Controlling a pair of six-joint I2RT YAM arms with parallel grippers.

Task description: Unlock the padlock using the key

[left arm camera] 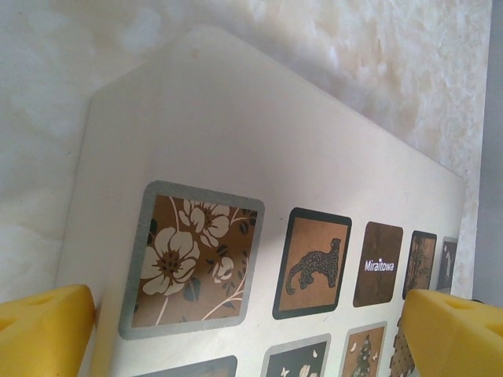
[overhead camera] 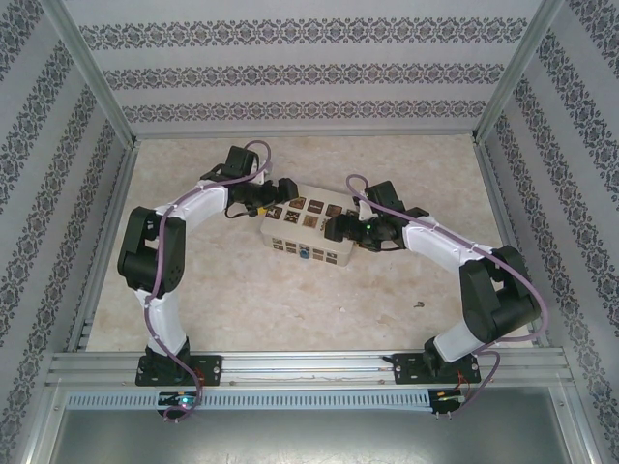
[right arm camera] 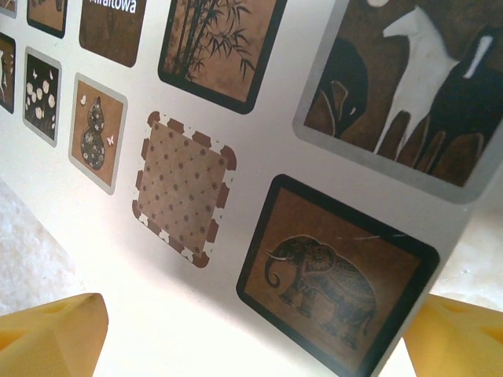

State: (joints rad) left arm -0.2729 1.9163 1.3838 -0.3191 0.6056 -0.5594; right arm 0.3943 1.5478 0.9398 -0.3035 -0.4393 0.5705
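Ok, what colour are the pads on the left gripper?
Yellow; the pads show best in the left wrist view.

The white box (left arm camera: 236, 141) looks smooth and faintly glossy, the table (left arm camera: 377, 47) like mottled matt stone.

Surface (overhead camera: 242, 290) was pale marbled beige, evenly lit. Three walls (overhead camera: 300, 72) carried white paper with dark floral bands, set in an aluminium frame (overhead camera: 90, 68); a slotted rail (overhead camera: 309, 367) ran along the near edge.
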